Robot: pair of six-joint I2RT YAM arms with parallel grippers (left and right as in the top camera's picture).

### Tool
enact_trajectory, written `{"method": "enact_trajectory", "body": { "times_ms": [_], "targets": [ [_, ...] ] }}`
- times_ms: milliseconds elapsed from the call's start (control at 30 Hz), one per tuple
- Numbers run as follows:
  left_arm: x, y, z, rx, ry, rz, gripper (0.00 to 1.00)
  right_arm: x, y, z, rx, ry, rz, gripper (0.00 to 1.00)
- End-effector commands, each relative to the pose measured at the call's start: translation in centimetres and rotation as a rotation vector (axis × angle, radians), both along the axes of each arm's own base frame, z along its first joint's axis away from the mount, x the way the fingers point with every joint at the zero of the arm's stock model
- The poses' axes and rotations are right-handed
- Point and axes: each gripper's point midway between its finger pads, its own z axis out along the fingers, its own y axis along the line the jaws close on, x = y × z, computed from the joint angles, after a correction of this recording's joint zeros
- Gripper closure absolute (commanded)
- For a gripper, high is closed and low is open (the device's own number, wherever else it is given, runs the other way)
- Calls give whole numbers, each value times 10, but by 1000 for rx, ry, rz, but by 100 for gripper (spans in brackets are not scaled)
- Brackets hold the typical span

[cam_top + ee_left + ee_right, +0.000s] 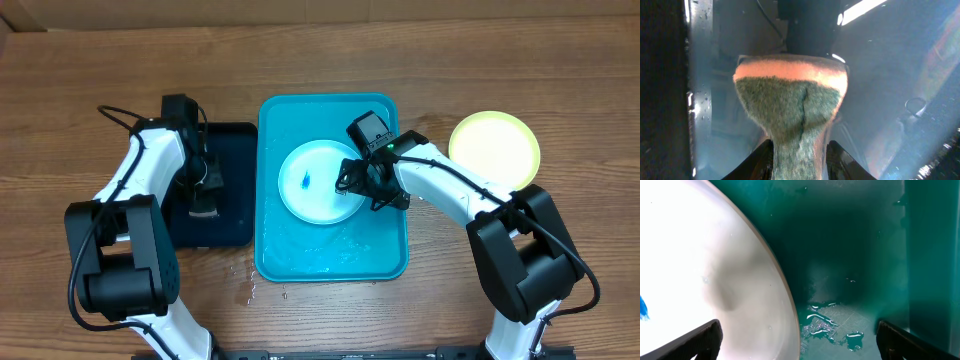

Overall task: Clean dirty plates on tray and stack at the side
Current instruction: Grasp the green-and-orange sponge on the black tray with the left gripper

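Note:
A white rimmed plate (315,185) with a small blue smear (306,181) lies in the turquoise tray (385,255). My right gripper (352,185) hovers open over the plate's right rim; in the right wrist view its jaws stand wide, one over the plate (700,270), the other over the wet tray floor (850,245). A lime-green rimmed plate (494,150) sits on the table to the right of the tray. My left gripper (205,195) hangs over the black tray (232,150), shut on a sponge (790,100) with a green scouring face and an orange edge.
The black tray lies directly left of the turquoise one. A puddle of water (830,322) sits on the tray floor beside the plate's rim. Water drops (250,285) lie on the wooden table at the tray's front left corner.

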Motion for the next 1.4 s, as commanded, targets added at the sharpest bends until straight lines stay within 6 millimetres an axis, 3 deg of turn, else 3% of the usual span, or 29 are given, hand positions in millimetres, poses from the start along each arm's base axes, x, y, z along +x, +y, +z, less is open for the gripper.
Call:
{"method": "enact_trajectory", "body": {
  "times_ms": [0, 33, 267, 367, 700, 867, 1067, 1367],
  "targets": [
    [-10, 4, -12, 14, 22, 15, 64, -2, 0, -1, 0, 3, 3, 0],
    [-10, 3, -14, 9, 20, 13, 64, -2, 1, 0, 0, 2, 3, 0],
    [2, -3, -3, -30, -8, 7, 94, -2, 0, -1, -1, 2, 3, 0],
    [6, -3, 12, -32, -5, 9, 96, -2, 0, -1, -1, 3, 3, 1],
    [20, -5, 95, -35, -148, -2, 96, 6, -8, 0, 4, -5, -27, 60],
    [18, -13, 128, -29, -244, -29, 96, 13, -6, 2, 20, -31, -30, 68],
    [16, -24, 129, -26, -243, -86, 96, 13, -5, 2, 21, -32, -29, 96],
    [28, -28, 130, -6, -287, -201, 96, 13, -13, 0, -9, -34, 37, 96]
  ]
}}
